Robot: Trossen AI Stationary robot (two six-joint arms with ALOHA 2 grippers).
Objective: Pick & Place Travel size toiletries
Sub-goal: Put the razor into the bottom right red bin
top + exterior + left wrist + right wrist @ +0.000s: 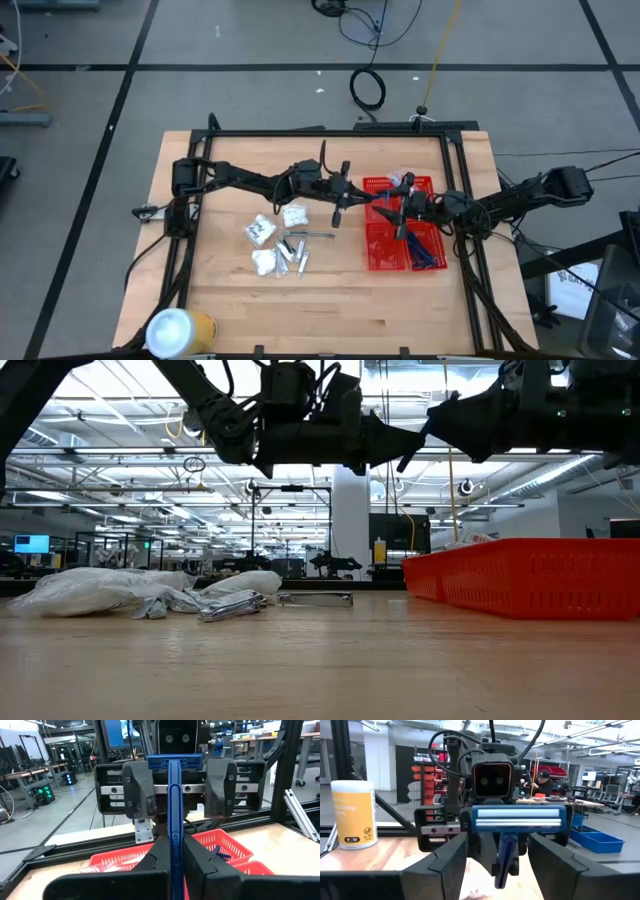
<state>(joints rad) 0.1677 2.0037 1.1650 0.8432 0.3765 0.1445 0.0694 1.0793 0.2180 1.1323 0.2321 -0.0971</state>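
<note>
Holding a blue razor (173, 820) clenched by its handle, our left hand (338, 208) faces our right hand (402, 222), whose fingers (445, 862) stand spread on either side of the razor's head above the red basket (378, 255). White packets (262, 230) lie on the tabletop (330, 300) in front of the left arm.

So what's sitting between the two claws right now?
Only the blue razor, shut in the left claw; its head reaches between the open right claw's fingers. Both wrist views show it.
</note>
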